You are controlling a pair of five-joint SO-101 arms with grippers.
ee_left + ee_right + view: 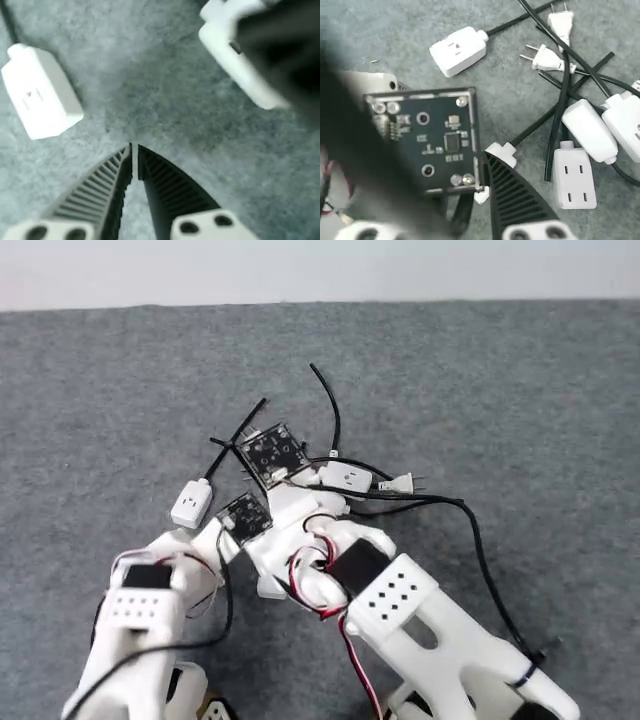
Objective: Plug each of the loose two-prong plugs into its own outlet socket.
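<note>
My left gripper (134, 147) is shut with nothing in it, low over the grey carpet. A white single-outlet socket (40, 97) lies just ahead of it to one side; the high view shows that socket (190, 505) on its black cord. My right gripper (482, 160) hovers beside a small white plug (500, 151) on a black cord, half hidden by a dark circuit board (427, 140). Two loose two-prong plugs (547, 59) (560, 22) lie among the tangled cords. Another socket (457, 50) and a double-outlet block (575, 177) lie nearby.
Black cords (480, 550) cross the carpet and trail toward the right arm's base. A white socket (345, 477) and a plug (400, 483) sit beside the two arms' wrist boards (272, 453). More white blocks (590, 131) crowd the cord tangle.
</note>
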